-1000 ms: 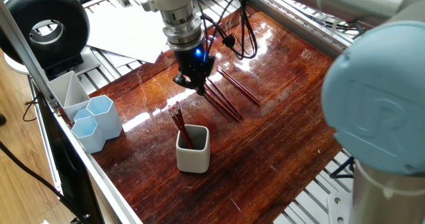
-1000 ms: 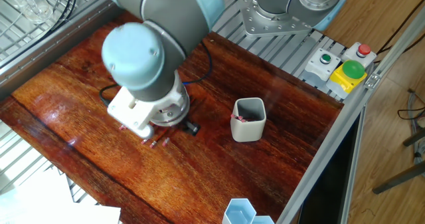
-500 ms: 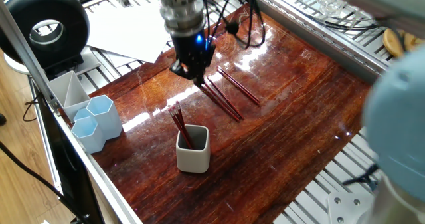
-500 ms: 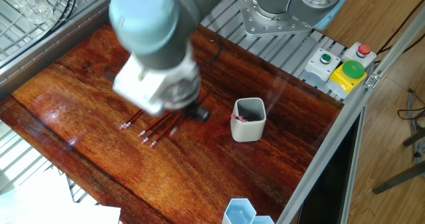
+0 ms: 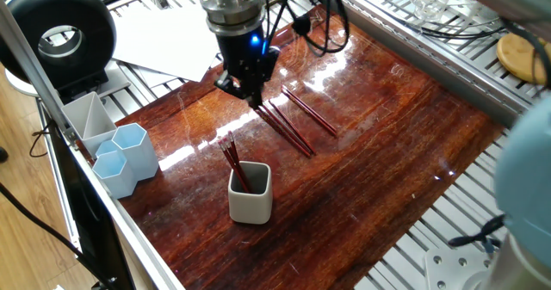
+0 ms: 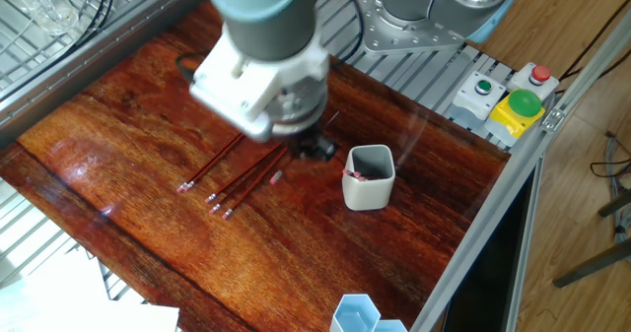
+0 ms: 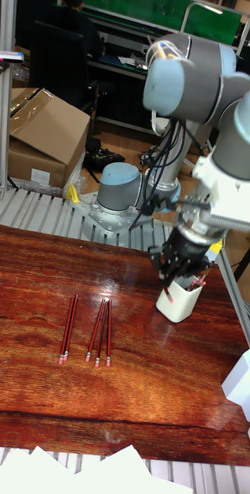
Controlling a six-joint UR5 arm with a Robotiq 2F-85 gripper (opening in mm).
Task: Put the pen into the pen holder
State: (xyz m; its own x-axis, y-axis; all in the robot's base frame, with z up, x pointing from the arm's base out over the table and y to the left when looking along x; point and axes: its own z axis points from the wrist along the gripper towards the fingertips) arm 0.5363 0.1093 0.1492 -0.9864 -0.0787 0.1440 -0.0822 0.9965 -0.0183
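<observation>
No text, label, brand, number or sign can be read in any of the three views. The cardboard box (image 7: 34,147) on the far left behind the desk carries a white label, too small to read.

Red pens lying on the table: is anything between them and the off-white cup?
Nothing visible. Only bare wooden tabletop lies between the loose red pens and the off-white rounded-square cup. The red pens already in it lean to one side, leaving part of its mouth open.
</observation>
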